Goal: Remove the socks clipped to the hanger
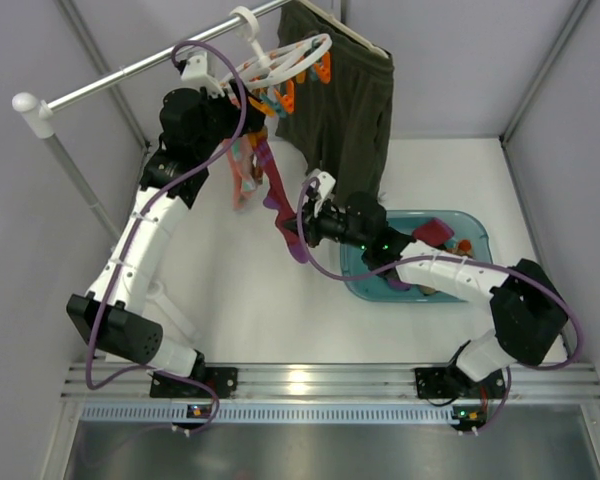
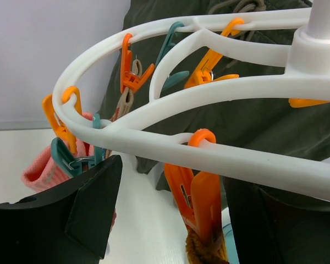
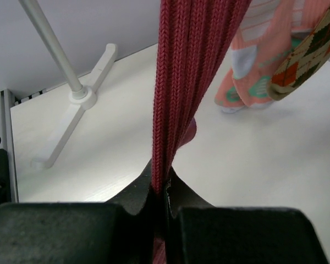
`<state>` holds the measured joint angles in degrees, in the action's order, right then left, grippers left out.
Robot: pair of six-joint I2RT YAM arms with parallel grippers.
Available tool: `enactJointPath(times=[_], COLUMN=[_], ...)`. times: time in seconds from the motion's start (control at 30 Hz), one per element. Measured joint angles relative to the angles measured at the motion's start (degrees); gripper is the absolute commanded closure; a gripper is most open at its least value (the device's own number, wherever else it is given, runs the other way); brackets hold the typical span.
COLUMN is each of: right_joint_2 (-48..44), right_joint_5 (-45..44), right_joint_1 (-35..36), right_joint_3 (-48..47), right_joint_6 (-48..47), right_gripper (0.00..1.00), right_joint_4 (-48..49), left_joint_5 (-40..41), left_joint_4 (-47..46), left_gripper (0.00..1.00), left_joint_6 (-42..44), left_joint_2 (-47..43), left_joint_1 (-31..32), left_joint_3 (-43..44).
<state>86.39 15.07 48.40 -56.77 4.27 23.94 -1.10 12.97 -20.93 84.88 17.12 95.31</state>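
1. My left arm reaches high, wrist up at the white clip hanger (image 2: 154, 140). The left gripper (image 2: 176, 181) is spread wide and holds nothing, with an orange peg (image 2: 201, 203) between its jaws.
2. My right arm stretches low over the table. The right gripper (image 3: 160, 187) is pinched tight on the maroon sock (image 3: 181, 82), which runs taut up towards the hanger.
3. The pink sock (image 3: 258, 71) and diamond-pattern sock (image 3: 305, 55) hang just beside it.

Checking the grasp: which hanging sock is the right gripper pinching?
The maroon sock, clamped in the right gripper; the pink sock and diamond-pattern sock hang free.
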Motion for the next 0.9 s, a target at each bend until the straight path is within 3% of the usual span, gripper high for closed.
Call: enactJointPath(times=[0.27, 0.4, 0.57, 0.63, 0.73, 0.9], right_joint_2=[1.31, 1.68, 1.75, 1.77, 1.79, 2.64], right_joint_5=[10.40, 13.94, 15.93, 16.22, 16.17, 14.08], right_joint_1=[-5.09, -5.46, -5.46, -5.46, -5.46, -5.46], right_joint_3=[-3.37, -4.81, -5.57, -5.60, -5.62, -6.95], right_joint_6=[2.01, 1.90, 1.14, 0.63, 0.15, -0.09], right_gripper=[1.00, 1.00, 1.00, 1.00, 1.00, 1.00], right_joint_4=[-2.25, -4.68, -6.86, -7.10, -7.39, -8.00], left_joint_5=[-3.32, -5.79, -8.37, -8.52, -8.07, -5.73], left_joint_4=[-1.97, -4.22, -6.56, -6.97, -7.08, -8.59], left_gripper=[0.24, 0.32, 0.34, 0.30, 0.12, 0.02], left_joint_6=[2.97, 4.59, 5.79, 5.88, 5.46, 3.80], left_joint_2=[-2.14, -3.02, -3.02, -2.97, -2.97, -4.48], left_joint_1=[-0.22, -0.33, -0.87, -0.94, -0.96, -1.01], left_joint_3=[-2.64, -4.04, -4.33, -4.33, -4.33, -7.78])
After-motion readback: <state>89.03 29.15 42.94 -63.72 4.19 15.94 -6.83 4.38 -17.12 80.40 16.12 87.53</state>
